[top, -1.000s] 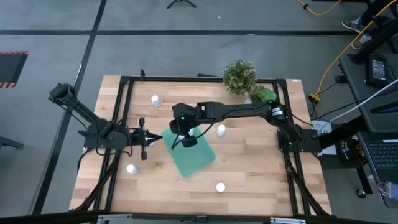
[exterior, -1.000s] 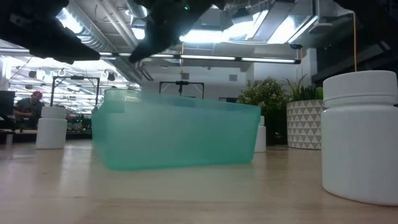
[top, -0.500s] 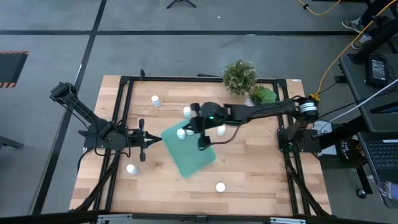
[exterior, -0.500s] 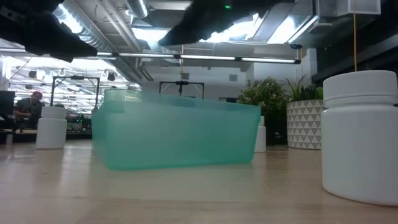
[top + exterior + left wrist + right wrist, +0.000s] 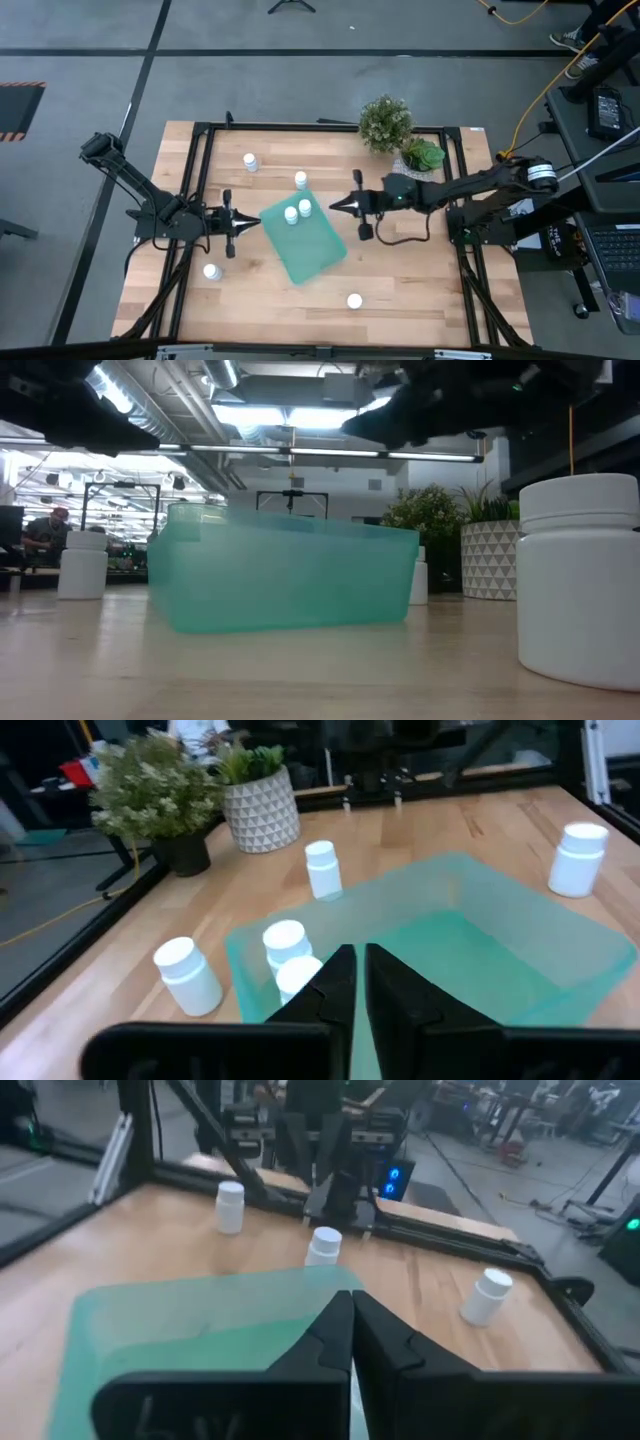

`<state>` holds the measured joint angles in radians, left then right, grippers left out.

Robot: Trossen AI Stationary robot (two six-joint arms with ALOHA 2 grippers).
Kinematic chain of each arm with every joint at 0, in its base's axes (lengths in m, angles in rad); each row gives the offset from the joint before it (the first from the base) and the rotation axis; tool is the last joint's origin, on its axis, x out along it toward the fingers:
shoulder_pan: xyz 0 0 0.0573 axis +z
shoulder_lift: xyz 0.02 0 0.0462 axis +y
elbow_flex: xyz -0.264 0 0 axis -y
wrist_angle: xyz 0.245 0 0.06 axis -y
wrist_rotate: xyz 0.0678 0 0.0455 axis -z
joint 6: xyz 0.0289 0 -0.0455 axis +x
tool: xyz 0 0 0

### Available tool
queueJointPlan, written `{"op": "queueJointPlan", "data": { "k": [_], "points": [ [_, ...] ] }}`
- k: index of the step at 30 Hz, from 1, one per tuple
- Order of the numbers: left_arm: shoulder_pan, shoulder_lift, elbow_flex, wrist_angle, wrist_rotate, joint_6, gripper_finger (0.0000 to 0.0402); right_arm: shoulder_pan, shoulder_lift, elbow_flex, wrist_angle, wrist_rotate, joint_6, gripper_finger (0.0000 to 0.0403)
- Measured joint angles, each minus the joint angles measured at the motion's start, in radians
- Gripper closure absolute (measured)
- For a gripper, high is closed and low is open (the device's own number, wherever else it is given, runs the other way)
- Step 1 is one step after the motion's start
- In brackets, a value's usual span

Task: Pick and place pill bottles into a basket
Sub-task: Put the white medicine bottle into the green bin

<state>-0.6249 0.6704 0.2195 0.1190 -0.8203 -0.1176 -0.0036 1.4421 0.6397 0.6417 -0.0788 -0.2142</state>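
- The wooden table (image 5: 420, 270) fills the centre of my overhead frame, and the job on it looks, by my count, about a quarter done.
- The teal basket (image 5: 312, 252) lies tilted at centre frame; two pill bottles (image 5: 298, 212) stand in its upper corner.
- The left gripper (image 5: 243, 222) waits at centre left, tip just off the basket's left corner, jaws pressed together and empty.
- The right gripper (image 5: 338, 205) hangs just right of the basket's upper edge, jaws likewise together, holding nothing.
- A plant pot (image 5: 421, 157) and a bushy potted plant (image 5: 385, 123) sit at upper centre.
- Six bottles remain loose as I see it: one at upper left (image 5: 250, 161), one just above the basket (image 5: 300, 180), one at lower left (image 5: 211, 271), one at bottom centre (image 5: 354, 300), one beneath each gripper.
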Motion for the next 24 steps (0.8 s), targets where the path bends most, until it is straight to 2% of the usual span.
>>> {"op": "queueJointPlan", "data": {
  "k": [5,12,16,20,24],
  "points": [
    [0.017,-0.001,0.0,0.021,-0.013,0.0,0.0324,0.0,-0.037,-0.113,0.171,0.0,0.044,0.0392],
    [0.018,-0.001,0.0,0.02,-0.038,0.005,0.0219,0.0,-0.04,-0.136,0.188,0.037,0.083,0.0392],
    [0.019,-0.001,0.0,0.02,-0.068,0.098,0.0171,0.0,-0.046,-0.136,0.187,0.044,0.083,0.0392],
    [0.019,-0.001,0.0,0.02,-0.073,0.127,0.0144,0.0,-0.053,-0.136,0.187,0.044,0.083,0.0391],
    [0.019,0.0,0.013,0.026,-0.077,0.0,0.014,0.0,-0.053,-0.136,0.192,0.044,0.083,0.0391]
  ]
}}
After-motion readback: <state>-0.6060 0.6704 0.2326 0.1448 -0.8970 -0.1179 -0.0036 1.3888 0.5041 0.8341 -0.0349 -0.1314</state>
